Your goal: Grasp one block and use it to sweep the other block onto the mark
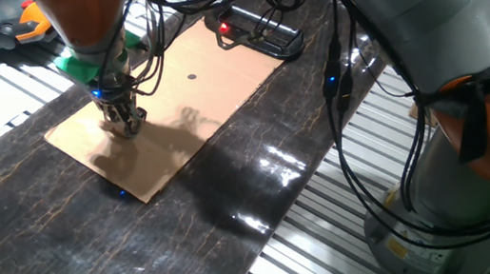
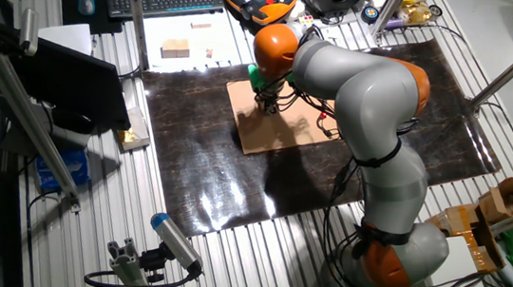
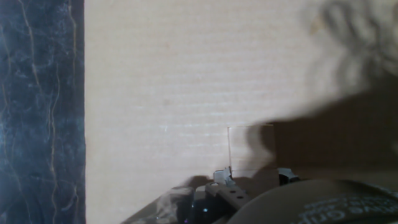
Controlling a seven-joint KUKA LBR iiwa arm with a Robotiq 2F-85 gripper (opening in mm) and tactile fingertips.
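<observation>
Gripper [image 1: 122,120] fingers are being held low over the near end of the cardboard sheet [image 1: 193,111], at or just above its surface in one fixed view. The jaws are most likely clamped on a block, though this cannot be seen clearly: the fingertips are blurred there, hidden under the orange wrist in the other fixed view, and only partly caught at the bottom edge of the hand view. In that hand view a faint pale rectangle [image 3: 251,149] is being seen just ahead of the fingers, the same tan as the sheet; it is probably a block, though this cannot be confirmed. No second block is being made out on the cardboard in any view.

Further out, the mark [image 1: 192,78] is being shown as a small dark dot on the cardboard, well apart from the gripper toward the sheet's far end. The cardboard is lying on a dark mat [image 1: 245,204], with a black device [image 1: 255,31] carrying a red light beyond its far edge.

Judging from the clamped jaws, the grasping step is already done, and sweeping is not yet being done. Next, a low, steady push is being called for, lined up behind the other block toward the dot.
</observation>
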